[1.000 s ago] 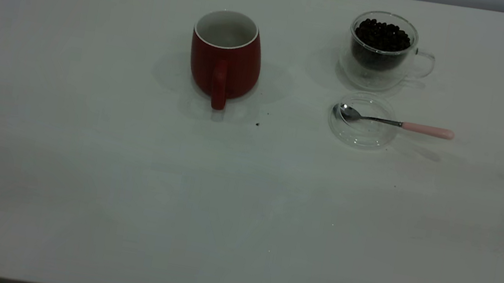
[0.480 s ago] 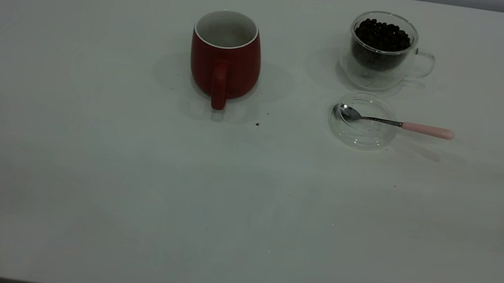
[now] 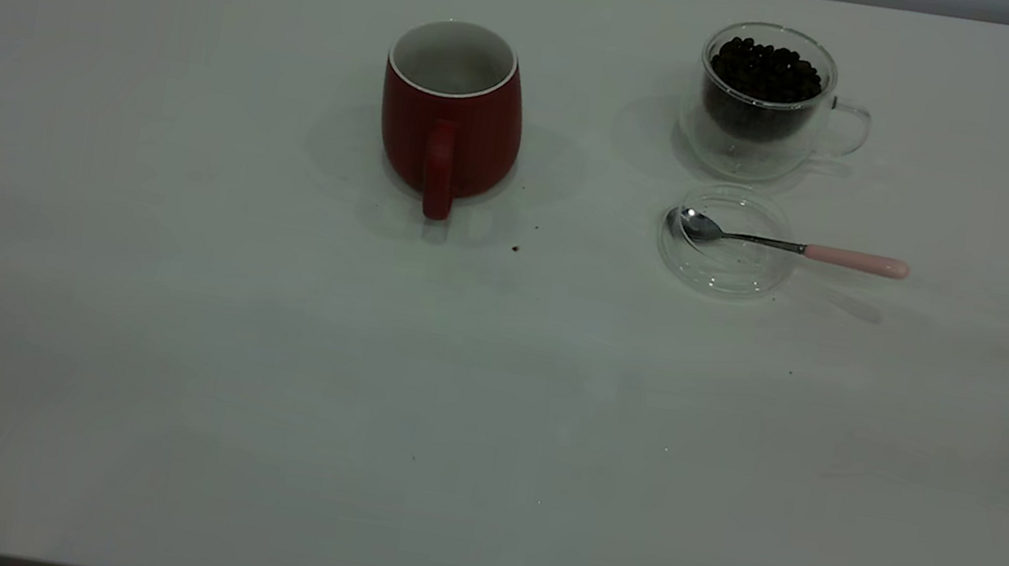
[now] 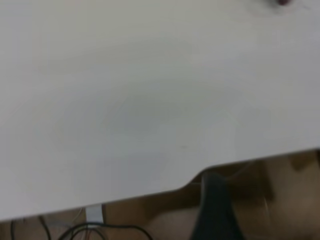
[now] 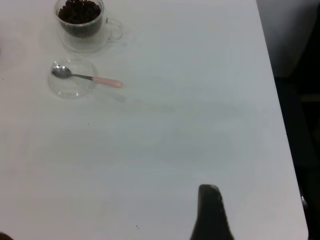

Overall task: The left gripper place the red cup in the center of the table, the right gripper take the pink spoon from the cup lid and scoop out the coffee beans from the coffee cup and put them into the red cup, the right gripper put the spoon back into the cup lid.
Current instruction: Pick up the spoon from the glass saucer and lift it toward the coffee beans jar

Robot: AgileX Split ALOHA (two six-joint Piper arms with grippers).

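- The red cup stands upright on the white table, roughly mid-table toward the far side, with its handle pointing at the exterior camera. The inside looks white; can't really tell if any beans are in there.
- Off to its right is the glass coffee cup, also upright, filled with dark coffee beans, handle sticking out to the right.
- Just in front of that cup is the clear cup lid, lying flat on the table.
- The pink spoon rests across the lid: the metal bowl sits inside it and the pink handle pokes out over the right rim.
- A few tiny dark specks lie on the table near the red cup's base.
- Neither arm shows up in the exterior view.
- The right wrist camera looks down on the lid, spoon and coffee cup from well away, with only one dark finger at the picture's edge, though that gripper is open.
- Same with the left: one dark finger past the table's edge, though that gripper is open too.
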